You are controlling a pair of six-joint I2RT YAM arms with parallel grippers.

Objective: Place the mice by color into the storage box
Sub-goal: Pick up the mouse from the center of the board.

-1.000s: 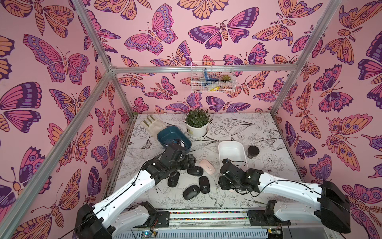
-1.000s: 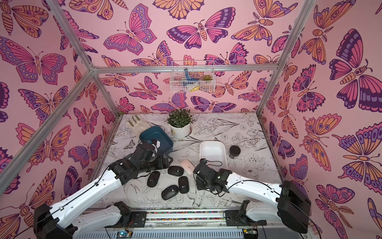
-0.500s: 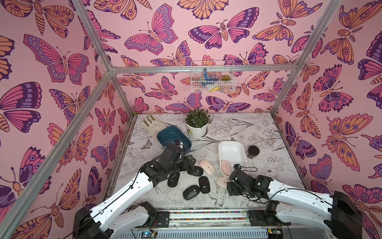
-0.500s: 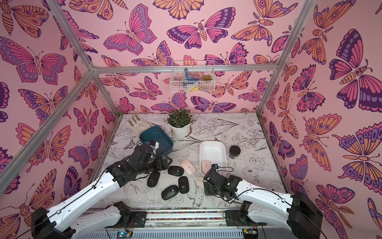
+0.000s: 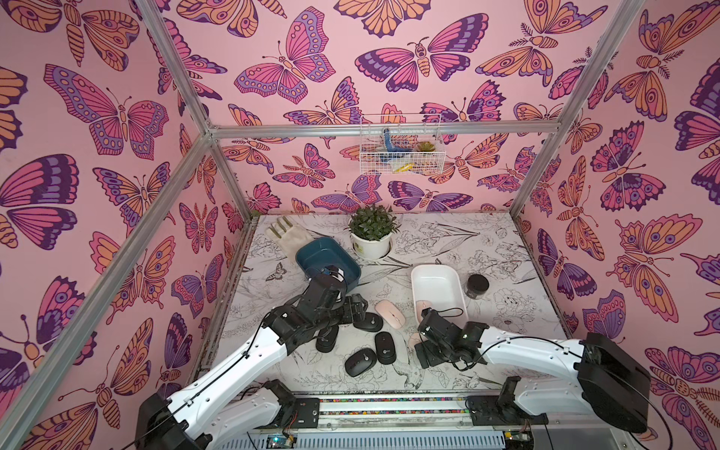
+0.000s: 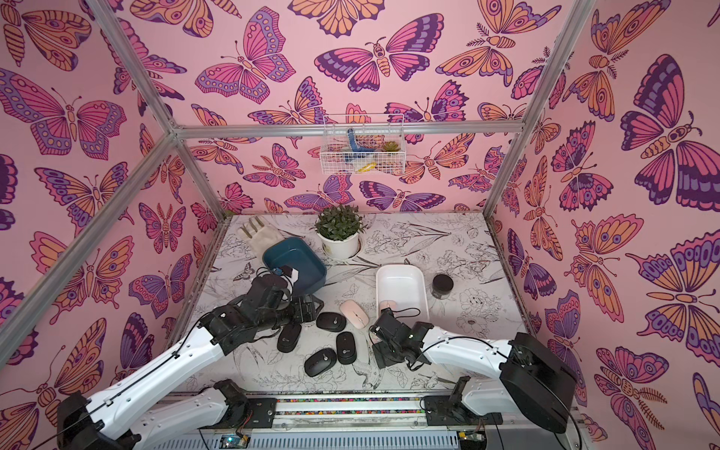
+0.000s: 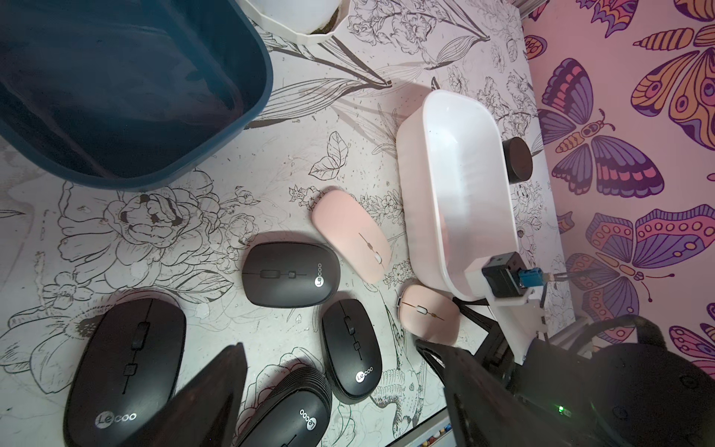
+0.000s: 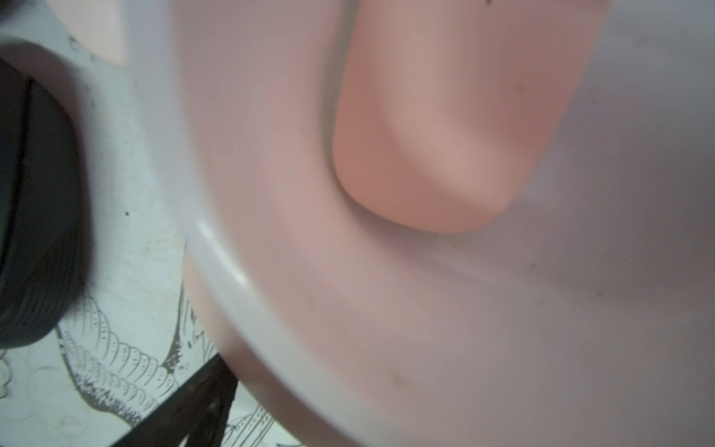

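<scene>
Four black oval plastic mice (image 5: 385, 342) lie clustered on the white flower-printed tabletop (image 5: 487, 249), near the dark blue plastic tub (image 5: 315, 253). One slim pale pink mouse (image 5: 422, 307) rests inside the white rectangular plastic tub (image 5: 436, 282), at its end nearest the arms. A second pink mouse (image 5: 390, 314) lies on the table just beside that tub, and a third pink mouse (image 7: 429, 313) sits by the tub's near corner. The left gripper (image 5: 357, 311) hovers over the black cluster, fingers spread wide and empty. The right gripper (image 5: 427, 352) hangs low beside the third pink mouse; its jaws are wide apart
</scene>
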